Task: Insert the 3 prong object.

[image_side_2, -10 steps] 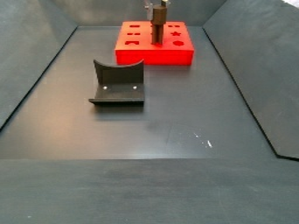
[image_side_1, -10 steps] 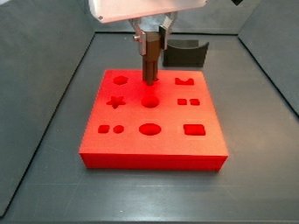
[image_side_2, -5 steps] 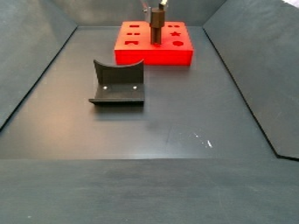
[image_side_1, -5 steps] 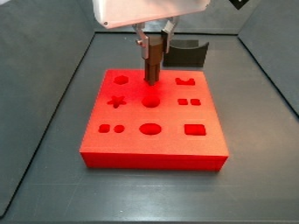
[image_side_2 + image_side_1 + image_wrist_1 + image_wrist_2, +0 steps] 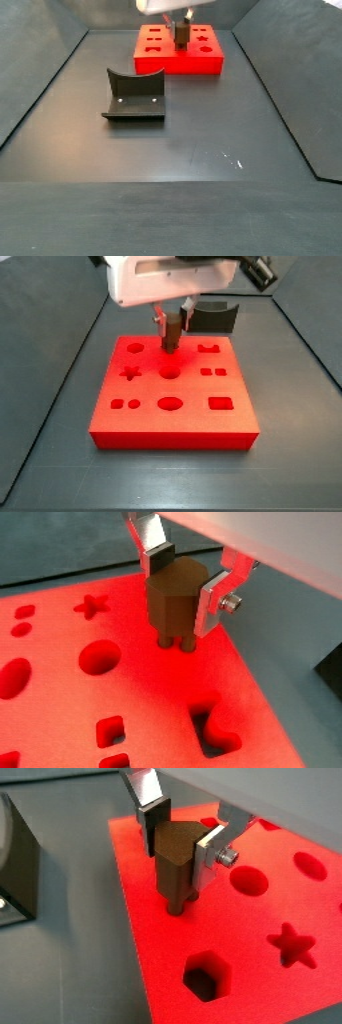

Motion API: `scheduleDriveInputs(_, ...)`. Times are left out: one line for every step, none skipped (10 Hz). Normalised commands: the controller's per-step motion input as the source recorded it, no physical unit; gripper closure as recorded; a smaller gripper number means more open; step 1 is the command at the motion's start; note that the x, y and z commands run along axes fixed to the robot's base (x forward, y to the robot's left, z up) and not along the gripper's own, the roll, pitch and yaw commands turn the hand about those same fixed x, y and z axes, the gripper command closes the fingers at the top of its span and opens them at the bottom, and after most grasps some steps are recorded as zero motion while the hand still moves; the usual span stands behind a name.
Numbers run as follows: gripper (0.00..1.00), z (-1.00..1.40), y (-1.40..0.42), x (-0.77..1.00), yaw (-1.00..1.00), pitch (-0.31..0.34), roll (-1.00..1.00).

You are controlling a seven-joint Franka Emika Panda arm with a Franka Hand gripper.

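Note:
The 3 prong object point(image 5: 171, 604) is a chunky dark-brown piece held upright between my gripper's point(image 5: 185, 592) silver fingers point(image 5: 214, 594). The gripper is shut on it. Its short prongs point down and meet the top of the red block with shaped holes point(image 5: 147, 702), near the block's far edge. I cannot tell how deep the prongs sit. In another wrist view the piece point(image 5: 171, 868) stands close to the block's edge point(image 5: 140, 918). In both side views the gripper point(image 5: 174, 318) point(image 5: 182, 14) hangs over the block point(image 5: 174, 421) point(image 5: 201, 62), with the piece point(image 5: 173, 340) below it.
The fixture point(image 5: 134, 95), a dark grey curved-top bracket point(image 5: 214, 312), stands on the dark floor apart from the block; it also shows behind the block. The block has several other holes, such as a star point(image 5: 132, 373) and a round hole point(image 5: 171, 372). Raised walls ring the floor.
The gripper has moved down with the piece. The prongs now reach the block's top surface. The block has shifted slightly; the fixture has not moved.

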Motion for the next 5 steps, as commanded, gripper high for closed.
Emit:
scheduleDriveInputs(1.0,-0.52,0.0,0.0,0.0,0.071,0.06)
scheduleDriveInputs(1.0,-0.49,-0.01,0.0,0.0,0.083,0.07)
scheduleDriveInputs(1.0,-0.45,-0.05,0.0,0.0,0.091,0.07)
scheduleDriveInputs(1.0,-0.08,0.0,0.0,-0.01,0.123,0.02)
scheduleDriveInputs(1.0,0.0,0.0,0.0,0.0,0.0,0.0)
